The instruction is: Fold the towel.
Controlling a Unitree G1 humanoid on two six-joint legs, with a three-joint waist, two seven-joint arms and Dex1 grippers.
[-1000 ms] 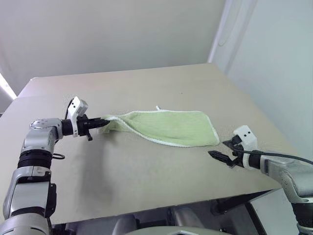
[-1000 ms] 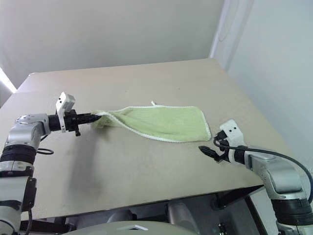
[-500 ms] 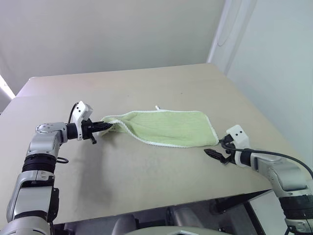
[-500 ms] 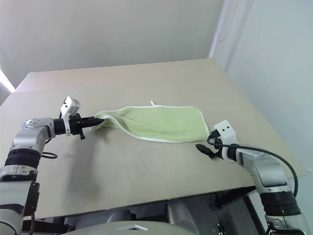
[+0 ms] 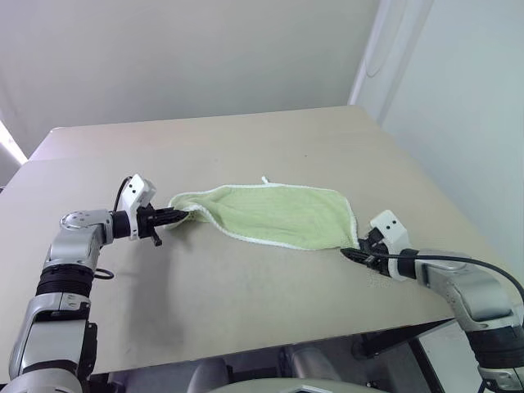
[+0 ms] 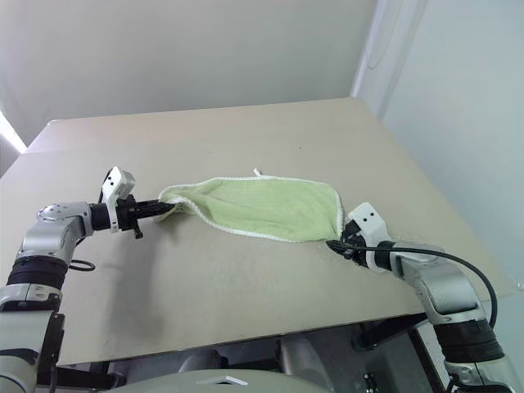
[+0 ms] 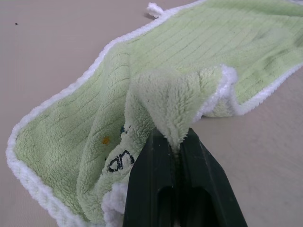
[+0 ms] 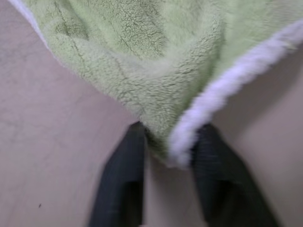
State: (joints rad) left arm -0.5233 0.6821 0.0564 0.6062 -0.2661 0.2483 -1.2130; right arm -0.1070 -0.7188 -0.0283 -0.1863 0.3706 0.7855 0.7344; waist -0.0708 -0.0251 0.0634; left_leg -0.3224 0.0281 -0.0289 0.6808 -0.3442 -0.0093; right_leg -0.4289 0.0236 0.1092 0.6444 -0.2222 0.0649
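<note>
Right tool [image 6: 334,245], spread a second ago beside the towel [image 5: 274,214], now straddles its corner; left tool [image 5: 178,216] pinches the opposite end, ready to fold

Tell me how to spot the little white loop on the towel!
Find the big tan table with one green towel lying across it. Follow the towel's far edge toward its middle: the white loop tag sticks up there, the only bit poking past the stitched border.
</note>
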